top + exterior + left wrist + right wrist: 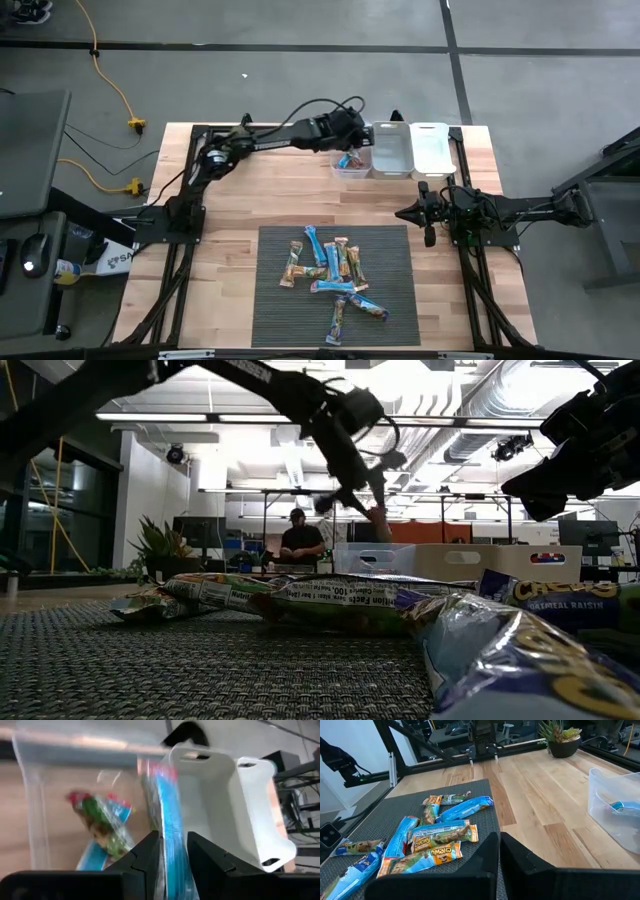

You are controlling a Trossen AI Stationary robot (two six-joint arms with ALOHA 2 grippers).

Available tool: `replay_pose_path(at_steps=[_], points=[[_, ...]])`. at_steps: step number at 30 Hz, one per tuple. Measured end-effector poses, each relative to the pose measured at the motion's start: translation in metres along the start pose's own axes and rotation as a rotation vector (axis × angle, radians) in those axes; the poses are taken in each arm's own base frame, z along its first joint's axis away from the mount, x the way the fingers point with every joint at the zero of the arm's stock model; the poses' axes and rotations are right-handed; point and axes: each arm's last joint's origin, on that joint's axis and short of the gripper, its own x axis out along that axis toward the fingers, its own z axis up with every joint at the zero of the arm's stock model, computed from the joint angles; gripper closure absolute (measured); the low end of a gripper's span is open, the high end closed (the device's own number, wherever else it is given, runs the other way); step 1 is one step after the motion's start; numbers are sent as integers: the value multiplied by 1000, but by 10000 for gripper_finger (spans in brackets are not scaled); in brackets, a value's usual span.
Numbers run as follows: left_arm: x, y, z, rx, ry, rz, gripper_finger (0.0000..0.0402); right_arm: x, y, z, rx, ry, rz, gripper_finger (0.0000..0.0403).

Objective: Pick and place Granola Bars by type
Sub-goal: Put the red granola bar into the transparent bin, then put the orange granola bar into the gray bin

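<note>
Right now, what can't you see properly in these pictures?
- The blue bar in the left hand: left wrist view, blurred, label unreadable.
- Bars already in the clear bin: high view, too small to count; left wrist view, blurred.
- The pile on the mat: bars overlap, so lower ones are partly hidden.
- The right hand: fingers look nearly together, empty.

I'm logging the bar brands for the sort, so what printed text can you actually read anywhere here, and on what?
"CHEWY" on an orange-ended bar in the pile, right wrist view.
"OATMEAL RAISIN" on a bar wrapper at the right, low view.
"...ition Facts" and "Calories 100" on a wrapper panel mid-pile, low view.
White lettering on the left arm: "TROSSEN".
Bars in the clear bin: too blurred.
</note>
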Motion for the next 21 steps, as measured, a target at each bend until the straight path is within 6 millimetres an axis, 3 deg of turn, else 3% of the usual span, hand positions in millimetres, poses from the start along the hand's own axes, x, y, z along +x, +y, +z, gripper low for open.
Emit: replay_pose_path(at_steps=[5, 12, 21], points=[[13, 4, -10, -61, 26, 20, 302, 0, 0, 0, 0, 0, 0, 402], [15, 4, -10, -23, 35, 7, 302, 0, 0, 0, 0, 0, 0, 402], [10, -9, 0, 82, 103, -206, 302, 0, 0, 0, 0, 0, 0, 402]])
